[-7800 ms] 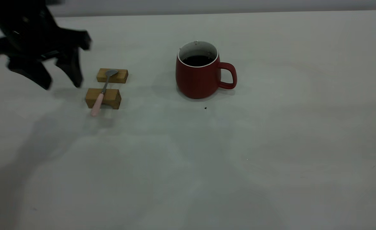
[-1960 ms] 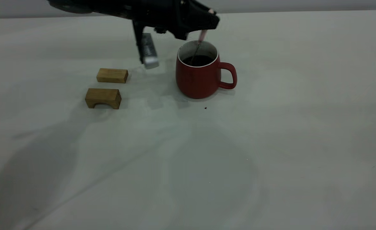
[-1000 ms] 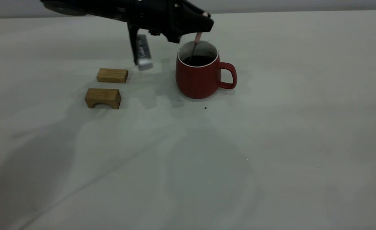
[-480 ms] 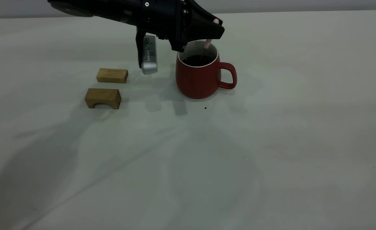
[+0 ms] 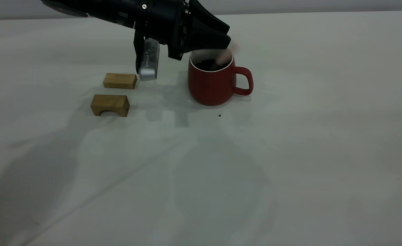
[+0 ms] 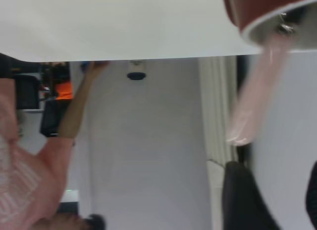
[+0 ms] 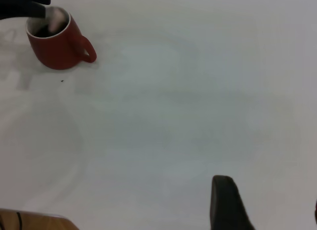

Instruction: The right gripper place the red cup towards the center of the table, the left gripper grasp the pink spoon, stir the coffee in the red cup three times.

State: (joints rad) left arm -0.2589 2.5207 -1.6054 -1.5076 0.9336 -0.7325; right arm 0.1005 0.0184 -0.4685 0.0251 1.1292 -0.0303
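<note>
The red cup [image 5: 211, 85] stands on the table [image 5: 289, 153] near the middle, its handle to the right, with dark coffee [image 5: 207, 64] inside. The pink spoon [image 5: 225, 57] is a blur leaning on the cup's right rim, its bowl down in the cup. My left gripper [image 5: 218, 39] hovers just above the rim. In the left wrist view it [image 6: 273, 165] is open, and the spoon's handle [image 6: 255, 91] sticks out of the cup [image 6: 257, 7] clear of both fingers. My right gripper [image 7: 267, 193] is open and empty, far from the cup [image 7: 52, 49].
Two tan wooden blocks [image 5: 119, 81] [image 5: 110, 105] sit left of the cup. A silver-grey ribbed part [image 5: 148, 63] hangs under the left arm between blocks and cup. A black speck [image 5: 219, 115] lies in front of the cup. A person [image 6: 29, 165] is beyond the table.
The left gripper held the spoon upright in the coffee; now its fingers are apart and the handle has dropped in a blur toward the right rim. The arm has shifted slightly left.
</note>
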